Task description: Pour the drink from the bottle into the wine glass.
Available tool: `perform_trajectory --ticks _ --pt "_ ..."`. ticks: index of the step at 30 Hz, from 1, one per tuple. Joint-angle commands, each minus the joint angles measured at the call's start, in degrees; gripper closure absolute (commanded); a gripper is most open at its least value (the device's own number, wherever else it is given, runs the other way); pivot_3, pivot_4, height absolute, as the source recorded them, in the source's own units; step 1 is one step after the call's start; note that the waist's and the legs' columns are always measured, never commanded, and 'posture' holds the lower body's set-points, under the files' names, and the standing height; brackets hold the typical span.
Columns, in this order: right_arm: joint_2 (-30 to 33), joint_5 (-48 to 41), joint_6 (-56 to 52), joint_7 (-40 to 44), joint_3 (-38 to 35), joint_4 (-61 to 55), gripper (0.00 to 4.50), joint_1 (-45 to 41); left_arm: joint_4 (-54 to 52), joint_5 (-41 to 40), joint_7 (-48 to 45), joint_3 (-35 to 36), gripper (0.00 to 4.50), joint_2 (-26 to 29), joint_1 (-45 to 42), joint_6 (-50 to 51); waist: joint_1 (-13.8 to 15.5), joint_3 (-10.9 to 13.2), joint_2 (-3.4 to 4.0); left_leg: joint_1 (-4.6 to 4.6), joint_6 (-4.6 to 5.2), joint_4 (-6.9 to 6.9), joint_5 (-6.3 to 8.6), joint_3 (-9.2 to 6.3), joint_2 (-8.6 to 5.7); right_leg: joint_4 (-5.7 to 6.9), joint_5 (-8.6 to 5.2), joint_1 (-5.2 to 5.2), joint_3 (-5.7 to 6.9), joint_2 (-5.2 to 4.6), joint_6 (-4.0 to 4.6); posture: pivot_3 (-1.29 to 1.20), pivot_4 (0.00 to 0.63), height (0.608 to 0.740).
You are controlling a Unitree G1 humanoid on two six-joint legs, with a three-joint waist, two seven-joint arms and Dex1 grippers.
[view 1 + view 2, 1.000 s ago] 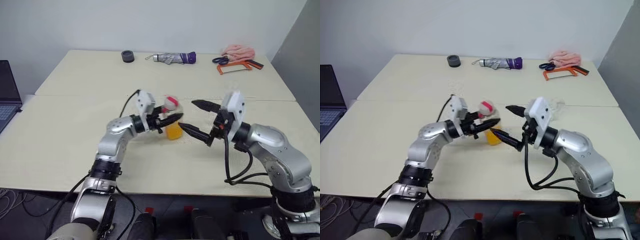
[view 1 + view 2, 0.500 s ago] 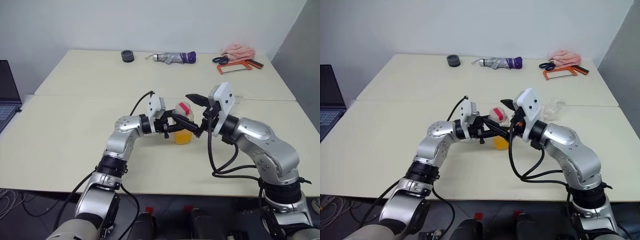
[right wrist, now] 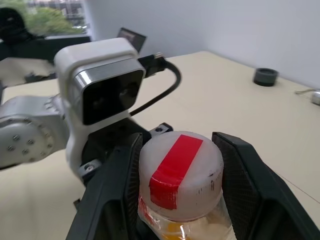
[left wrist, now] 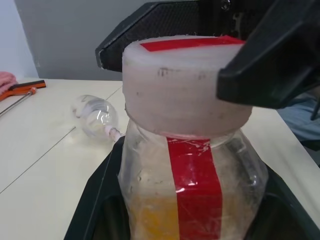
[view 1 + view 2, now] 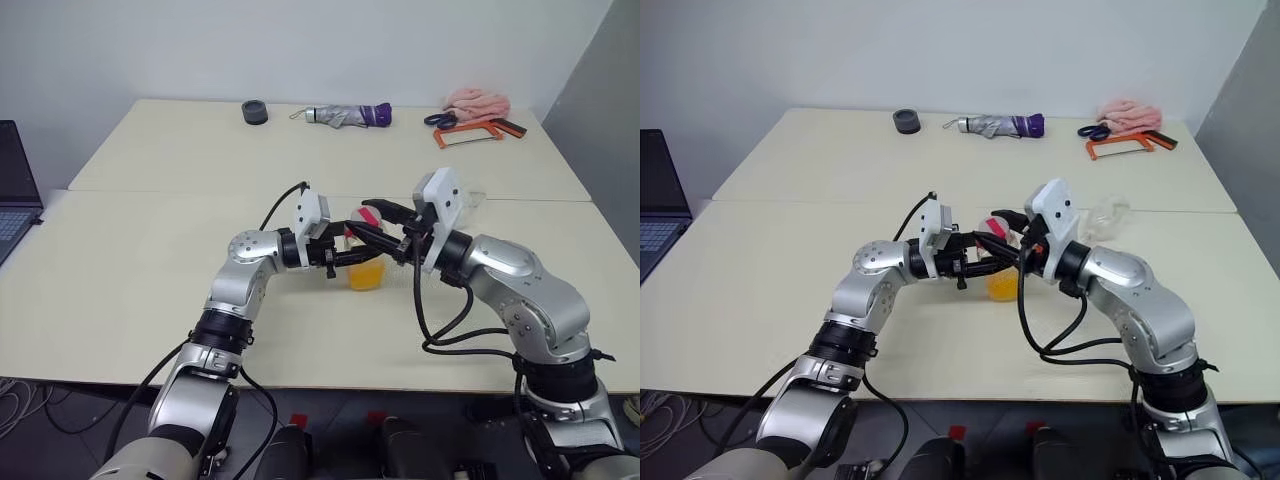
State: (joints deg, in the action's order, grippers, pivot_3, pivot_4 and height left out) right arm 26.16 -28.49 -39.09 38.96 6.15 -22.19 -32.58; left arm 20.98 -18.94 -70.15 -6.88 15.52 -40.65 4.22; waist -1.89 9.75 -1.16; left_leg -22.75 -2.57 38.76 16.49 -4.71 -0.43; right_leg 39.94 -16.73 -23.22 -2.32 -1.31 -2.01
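While the left gripper (image 5: pixel 345 256) holds the bottle (image 5: pixel 365 262) tight, the right gripper (image 3: pixel 177 200) hugs its cap (image 3: pixel 179 175), so no drink (image 5: pixel 366 277) has reached the tipped-over glass (image 4: pixel 96 115) nearby.

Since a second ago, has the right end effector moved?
Yes. The right end effector came in from the table's right side to the bottle's cap.

Silver arms, white wrist cameras, black cables, black fingers (image 5: pixel 372 232)
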Motion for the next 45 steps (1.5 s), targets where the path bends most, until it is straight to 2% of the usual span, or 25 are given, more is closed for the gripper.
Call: perform_trajectory --ticks 1,5,8,11,15,16,20,24,30,36,43,44,45 --pt "3.93 -2.79 3.29 14.46 3.34 1.41 2.62 -3.68 -0.65 -1.00 -1.66 0.42 2.60 0.39 -2.84 0.01 0.00 0.01 0.00 0.00 0.00 0.00 0.00 0.00 0.00 0.00 0.00 0.00 0.00 0.00 0.00 0.00 0.150 0.740" --pt "8.02 -0.43 6.65 23.05 4.54 9.26 2.62 -7.31 -0.32 -1.13 -4.25 0.02 2.60 0.87 -3.78 0.54 -0.12 0.01 0.01 0.02 0.01 0.01 0.00 0.04 0.00 -0.01 0.00 0.00 0.00 0.05 0.00 0.00 0.150 0.740" --pt "7.81 0.84 8.18 19.70 1.53 10.59 2.62 -6.21 0.05 -0.98 -4.26 0.01 2.60 0.82 -4.16 0.52 -0.04 0.01 0.01 0.01 0.01 0.00 0.00 -0.02 0.02 -0.01 0.00 0.00 0.03 0.06 0.01 0.00 0.150 0.740" --pt "6.54 -1.91 6.50 13.88 -4.40 6.99 1.57 -2.98 0.26 -0.69 -3.77 -0.01 2.61 0.75 -4.18 0.30 0.04 0.02 0.00 -0.04 0.00 0.01 0.00 -0.05 0.08 -0.01 0.00 -0.01 0.03 0.01 0.00 0.00 0.150 0.740" --pt "4.22 -6.41 1.74 4.38 -9.19 -6.18 0.16 3.77 0.14 -0.54 -3.46 0.00 2.61 0.79 -3.86 0.10 0.14 0.03 0.02 -0.10 0.00 0.02 0.00 -0.08 0.12 0.00 0.00 -0.04 0.01 -0.10 0.00 0.00 0.150 0.740" --pt "3.36 -7.15 0.54 2.15 -9.46 -8.73 0.00 5.01 0.17 -0.52 -3.39 0.00 2.61 0.76 -3.80 0.05 0.14 0.03 0.02 -0.12 0.00 0.01 0.00 -0.09 0.13 -0.01 0.00 -0.04 0.02 -0.11 0.00 0.00 0.150 0.740" --pt "-2.57 -1.24 -1.35 -11.15 -4.84 -15.61 0.00 7.44 1.16 -0.14 -2.69 0.03 2.61 0.17 -4.04 -0.57 -0.05 0.02 0.02 -0.08 0.00 0.01 0.00 -0.08 0.09 0.01 0.00 -0.04 0.01 -0.06 0.00 0.00 0.150 0.740" --pt "-7.83 7.66 -0.97 -20.61 2.25 -15.60 0.00 7.14 2.36 0.27 -2.87 -0.16 2.61 -0.18 -4.68 -1.24 -0.09 0.03 0.03 -0.04 -0.01 0.01 0.00 -0.06 0.06 0.02 -0.01 -0.04 0.00 0.05 0.00 0.00 0.150 0.740" --pt "-10.69 12.70 -0.20 -24.54 5.18 -14.11 0.00 7.18 3.56 0.77 -3.19 -0.13 2.61 -0.48 -5.36 -1.95 0.00 0.03 0.03 -0.06 -0.01 0.01 -0.01 -0.06 0.04 0.01 0.00 -0.04 0.00 0.00 0.00 0.00 0.150 0.740" --pt "-13.30 12.59 -0.77 -25.01 5.64 -14.66 0.00 9.06 4.04 0.93 -3.03 -0.03 2.61 -0.42 -5.53 -2.36 -0.02 0.03 0.03 -0.06 0.00 0.01 0.00 -0.05 0.03 0.01 0.00 -0.04 0.00 0.01 0.00 0.00 0.150 0.740" --pt "-14.22 12.13 1.23 -24.14 4.66 -14.14 2.35 10.30 4.33 0.94 -2.89 0.22 2.61 -0.15 -5.76 -2.42 -0.03 0.03 0.03 -0.06 0.00 0.01 0.00 -0.05 0.02 0.01 0.00 -0.04 0.00 0.02 0.00 0.00 0.150 0.740" --pt "-14.39 11.91 1.77 -23.87 4.49 -14.07 2.60 10.47 4.34 0.94 -2.82 0.26 2.62 -0.15 -5.77 -2.42 -0.02 0.03 0.03 -0.06 0.00 0.01 0.00 -0.04 0.02 0.01 0.00 -0.04 0.00 0.02 0.00 0.00 0.150 0.740" --pt "-14.50 11.66 2.35 -23.42 4.48 -14.02 2.59 10.60 4.23 0.91 -2.81 0.27 2.63 -0.09 -5.71 -2.37 -0.03 0.03 0.03 -0.06 0.00 0.01 0.00 -0.05 0.02 0.00 0.00 -0.04 0.00 0.02 0.00 0.00 0.150 0.740"
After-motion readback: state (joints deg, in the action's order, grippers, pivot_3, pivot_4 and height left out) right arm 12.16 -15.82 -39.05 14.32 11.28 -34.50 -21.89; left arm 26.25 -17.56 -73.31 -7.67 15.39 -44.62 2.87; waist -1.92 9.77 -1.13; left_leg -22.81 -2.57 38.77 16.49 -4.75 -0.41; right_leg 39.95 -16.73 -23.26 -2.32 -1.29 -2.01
